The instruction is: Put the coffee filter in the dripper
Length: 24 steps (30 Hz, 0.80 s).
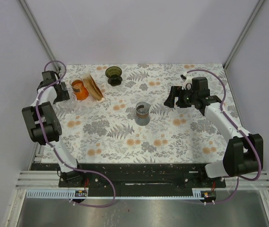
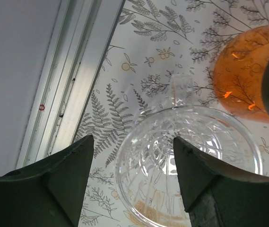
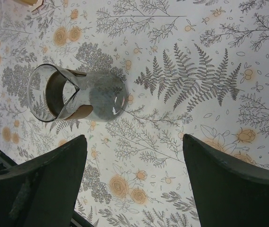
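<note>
The dripper (image 1: 114,74), a dark olive-green cone, stands at the back of the table, left of centre. A fanned stack of brown paper coffee filters (image 1: 95,88) lies just left of it. My left gripper (image 1: 64,97) is open at the far left. In the left wrist view (image 2: 134,175) its fingers sit on either side of the near rim of a clear cut-glass cup (image 2: 191,151) and hold nothing. My right gripper (image 1: 170,100) is open and empty above bare cloth in the right wrist view (image 3: 134,175). Both grippers are well away from the dripper.
An orange translucent cup (image 1: 80,89) stands beside the filters; it also shows in the left wrist view (image 2: 247,75). A glass carafe with a brown collar (image 1: 142,113) stands mid-table, left of my right gripper (image 3: 77,92). A metal frame rail (image 2: 73,90) runs along the left edge.
</note>
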Each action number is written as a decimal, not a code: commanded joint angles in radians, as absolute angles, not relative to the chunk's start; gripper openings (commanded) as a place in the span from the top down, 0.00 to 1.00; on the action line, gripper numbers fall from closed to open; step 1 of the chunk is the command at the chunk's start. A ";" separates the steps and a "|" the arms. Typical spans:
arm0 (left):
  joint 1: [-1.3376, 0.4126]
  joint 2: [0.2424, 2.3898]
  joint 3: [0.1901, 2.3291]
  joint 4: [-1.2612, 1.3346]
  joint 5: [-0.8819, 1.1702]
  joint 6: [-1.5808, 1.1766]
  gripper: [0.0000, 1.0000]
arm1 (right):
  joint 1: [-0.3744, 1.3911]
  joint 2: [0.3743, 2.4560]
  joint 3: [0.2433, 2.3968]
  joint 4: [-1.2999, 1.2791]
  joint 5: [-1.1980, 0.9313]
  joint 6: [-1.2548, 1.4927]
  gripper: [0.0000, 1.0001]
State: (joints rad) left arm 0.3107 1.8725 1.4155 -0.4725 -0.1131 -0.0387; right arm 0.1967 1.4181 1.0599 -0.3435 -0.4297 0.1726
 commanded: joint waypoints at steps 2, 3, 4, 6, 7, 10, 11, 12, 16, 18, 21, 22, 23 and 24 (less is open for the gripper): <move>0.342 1.899 1.488 -0.469 -0.098 -0.057 0.31 | 0.210 1.382 1.068 -0.334 -0.429 0.150 0.11; 0.341 1.911 1.494 -0.482 -0.089 -0.054 0.34 | 0.209 1.384 1.069 -0.336 -0.433 0.152 0.11; 0.342 1.917 1.503 -0.491 -0.066 -0.049 0.39 | 0.210 1.384 1.071 -0.336 -0.431 0.150 0.11; 0.341 1.928 1.506 -0.512 -0.034 -0.032 0.48 | 0.210 1.381 1.068 -0.334 -0.425 0.152 0.11; 0.345 1.934 1.508 -0.515 -0.026 -0.026 0.55 | 0.210 1.379 1.068 -0.334 -0.422 0.153 0.11; 0.374 1.945 1.516 -0.544 0.035 -0.028 0.74 | 0.210 1.365 1.065 -0.336 -0.416 0.153 0.11; 0.383 1.944 1.516 -0.557 0.061 -0.025 0.78 | 0.210 1.359 1.065 -0.339 -0.416 0.155 0.11; 0.393 1.942 1.511 -0.566 0.083 -0.012 0.82 | 0.210 1.353 1.065 -0.342 -0.417 0.153 0.11; 0.411 1.910 1.485 -0.620 0.127 0.052 1.00 | 0.215 1.336 1.068 -0.347 -0.413 0.163 0.11; 0.419 1.870 1.445 -0.632 0.159 0.078 1.00 | 0.219 1.325 1.072 -0.353 -0.411 0.175 0.11; 0.428 1.800 1.410 -0.664 0.190 0.118 1.00 | 0.236 1.307 1.078 -0.356 -0.403 0.186 0.11; 0.428 1.780 1.399 -0.678 0.210 0.135 1.00 | 0.245 1.302 1.081 -0.360 -0.400 0.186 0.11; 0.428 1.755 1.390 -0.699 0.228 0.153 1.00 | 0.253 1.295 1.088 -0.365 -0.394 0.189 0.11; 0.428 1.729 1.385 -0.718 0.259 0.169 1.00 | 0.261 1.290 1.092 -0.370 -0.388 0.192 0.11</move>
